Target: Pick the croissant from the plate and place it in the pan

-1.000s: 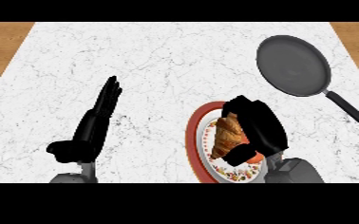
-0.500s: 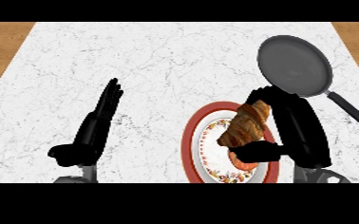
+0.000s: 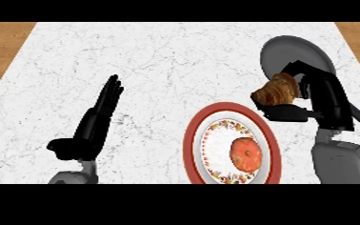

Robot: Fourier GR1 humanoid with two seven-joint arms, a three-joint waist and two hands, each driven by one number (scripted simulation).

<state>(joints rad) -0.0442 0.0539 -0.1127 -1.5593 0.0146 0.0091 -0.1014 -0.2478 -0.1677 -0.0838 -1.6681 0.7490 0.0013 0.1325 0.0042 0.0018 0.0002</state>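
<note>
The golden-brown croissant point(image 3: 277, 91) hangs in the air between the plate and the pan, with my right hand point(image 3: 320, 100) curled round it from the right. The dark grey pan point(image 3: 293, 57) lies at the back right, and its near part is hidden behind the hand and croissant. The red-rimmed plate point(image 3: 195, 138) with a patterned inner ring sits at the front centre, below and left of the croissant. My left hand point(image 3: 92, 124) rests open at the left, fingers straight and pointing away.
An orange-red round fruit point(image 3: 246, 154) lies on the plate's right half. Brown wood shows past the white marble counter point(image 3: 155, 62) at the back left and back right corners.
My right hand has lifted the croissant off the plate and carried it right and away, up to the pan's near edge. The round fruit on the plate has come into sight. The left hand stayed still.
</note>
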